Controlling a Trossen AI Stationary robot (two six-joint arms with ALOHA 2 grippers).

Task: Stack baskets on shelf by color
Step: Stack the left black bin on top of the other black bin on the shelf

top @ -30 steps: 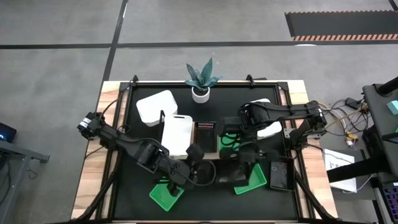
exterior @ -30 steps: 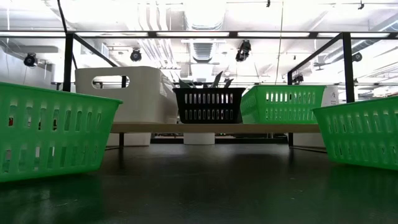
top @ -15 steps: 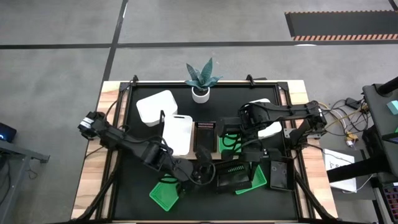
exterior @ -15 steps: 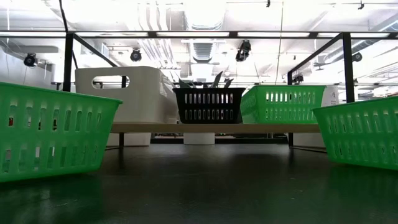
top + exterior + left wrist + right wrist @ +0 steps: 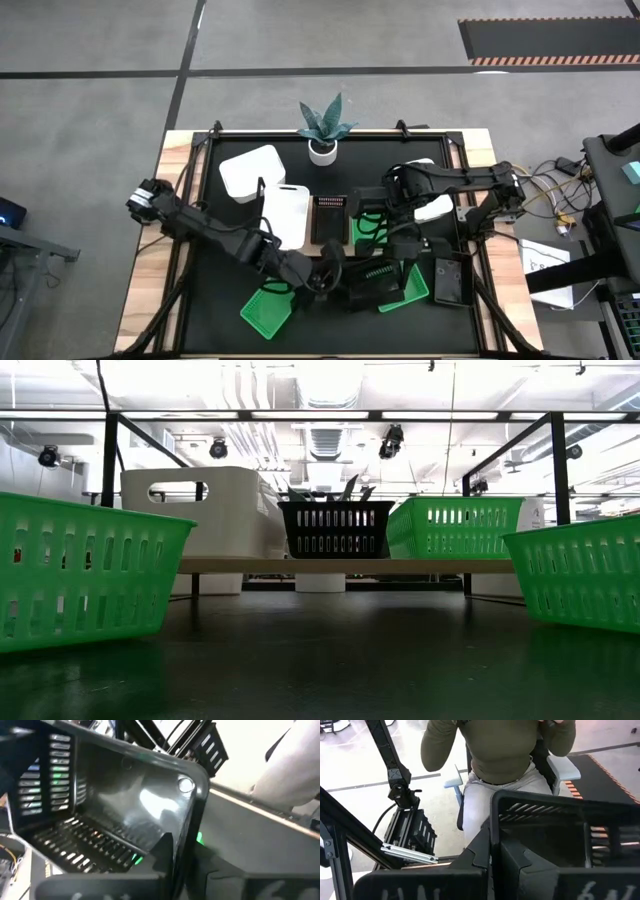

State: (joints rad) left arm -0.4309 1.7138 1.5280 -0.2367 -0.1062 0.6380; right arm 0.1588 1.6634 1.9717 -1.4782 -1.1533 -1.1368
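Lots is hard to read here. From above, the arms are covering most of the black basket (image 5: 375,285) at the front of the bench (image 5: 215,300), and the low view isn't catching it or either arm at all. The right end effector (image 5: 400,252) is pinching that basket's wall, narrow, with the wall sitting between its two fingers (image 5: 480,851). A seated person (image 5: 500,755) is blurring into the background behind it, cut off at the top. The left end effector (image 5: 335,278) is right up against the same basket's near wall, looking into its slotted inside, but I can't tell if it's actually gripping.

The shelf (image 5: 330,565) is lying just behind both end effectors, mid-bench, carrying a white basket (image 5: 200,510), a second black one (image 5: 335,528) and a green basket (image 5: 455,525) side by side. Two more green ones (image 5: 265,312) (image 5: 412,288) are sitting on the bench at the front, either side of the held basket.
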